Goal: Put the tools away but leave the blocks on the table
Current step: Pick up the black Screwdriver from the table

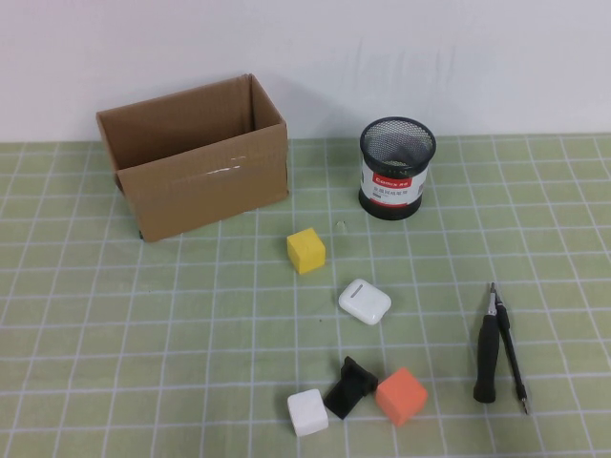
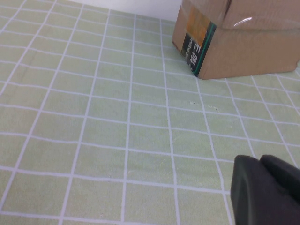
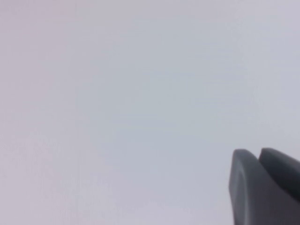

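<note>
The screwdriver, black-handled with a silver tip, lies flat on the table, a thin dark pen-like tool touching its side. Neither gripper is near them. The left gripper hovers over bare grid short of the cardboard box, fingers pressed together, holding nothing. The right gripper faces a blank wall, also closed and empty. No scissors are visible.

Likely risks: the two slim tools lie so close that a pinch could catch both or roll one away; the mesh cup could tip. Yellow, white and orange cubes are matte and sharp-edged; a glossy rounded case could be mistaken for one.
</note>
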Action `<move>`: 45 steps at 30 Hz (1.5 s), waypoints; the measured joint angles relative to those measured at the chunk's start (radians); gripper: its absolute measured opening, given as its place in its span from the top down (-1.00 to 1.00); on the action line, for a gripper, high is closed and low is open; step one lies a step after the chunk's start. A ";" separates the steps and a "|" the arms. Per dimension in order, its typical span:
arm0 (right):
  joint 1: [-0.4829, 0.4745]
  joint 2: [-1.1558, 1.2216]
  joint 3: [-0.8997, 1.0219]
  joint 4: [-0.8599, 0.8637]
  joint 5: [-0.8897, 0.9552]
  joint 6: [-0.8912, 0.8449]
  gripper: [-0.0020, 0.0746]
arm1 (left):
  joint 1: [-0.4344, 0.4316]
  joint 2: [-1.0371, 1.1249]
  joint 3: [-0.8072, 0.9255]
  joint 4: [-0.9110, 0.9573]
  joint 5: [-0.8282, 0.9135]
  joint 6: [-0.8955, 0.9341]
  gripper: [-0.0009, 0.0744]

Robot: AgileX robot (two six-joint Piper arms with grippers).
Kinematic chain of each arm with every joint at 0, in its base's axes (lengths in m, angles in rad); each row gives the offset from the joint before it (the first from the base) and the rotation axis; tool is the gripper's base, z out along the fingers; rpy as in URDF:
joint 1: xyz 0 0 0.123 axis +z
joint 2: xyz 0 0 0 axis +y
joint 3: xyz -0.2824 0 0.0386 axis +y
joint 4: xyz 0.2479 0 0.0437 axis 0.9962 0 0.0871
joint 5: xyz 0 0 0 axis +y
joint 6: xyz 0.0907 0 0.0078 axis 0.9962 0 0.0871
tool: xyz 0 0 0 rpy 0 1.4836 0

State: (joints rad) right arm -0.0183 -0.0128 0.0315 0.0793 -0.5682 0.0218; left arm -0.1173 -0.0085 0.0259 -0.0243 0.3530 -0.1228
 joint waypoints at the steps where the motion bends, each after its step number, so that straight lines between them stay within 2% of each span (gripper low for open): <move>1: 0.000 0.000 -0.009 0.029 -0.043 0.012 0.97 | 0.000 0.000 0.000 0.000 0.000 0.000 0.99; 3: 0.000 0.000 -0.047 0.086 -0.051 0.023 0.97 | 0.000 0.000 0.000 0.000 0.000 0.000 0.99; 6: 0.000 0.000 -0.167 0.121 0.051 0.022 0.97 | 0.000 0.000 0.000 0.000 0.000 0.000 0.99; 10: 0.000 0.060 -0.348 0.131 0.313 -0.009 0.97 | 0.000 0.000 0.000 0.000 0.000 0.000 0.99; 14: 0.000 0.219 -0.494 0.131 0.658 -0.022 0.97 | 0.000 0.000 0.000 0.000 0.000 0.000 0.99; 18: 0.000 0.404 -0.544 0.118 0.903 -0.028 0.97 | 0.000 0.000 0.000 0.000 0.000 0.000 0.99; 22: 0.000 0.546 -0.546 0.078 0.969 -0.059 0.97 | 0.000 0.000 0.000 0.000 0.000 0.000 0.99; 26: 0.000 0.642 -0.549 0.209 1.039 -0.050 0.97 | 0.000 0.000 0.000 0.000 0.000 0.000 0.99; 31: 0.000 0.777 -0.606 0.296 1.242 -0.180 0.97 | 0.000 0.000 0.000 0.000 0.000 0.000 0.99; 36: 0.001 0.958 -0.726 0.375 1.444 -0.206 0.96 | 0.000 0.000 0.000 0.000 0.000 0.000 0.99; 40: 0.040 1.099 -0.797 0.399 1.509 -0.188 0.78 | 0.000 0.000 0.000 0.000 0.000 0.000 0.99; 45: 0.183 1.237 -0.846 0.364 1.481 -0.061 0.27 | 0.000 0.000 0.000 0.000 0.000 0.000 0.99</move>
State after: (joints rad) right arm 0.1652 1.2247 -0.8147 0.4431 0.9126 -0.0394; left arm -0.1173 -0.0085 0.0259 -0.0243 0.3530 -0.1228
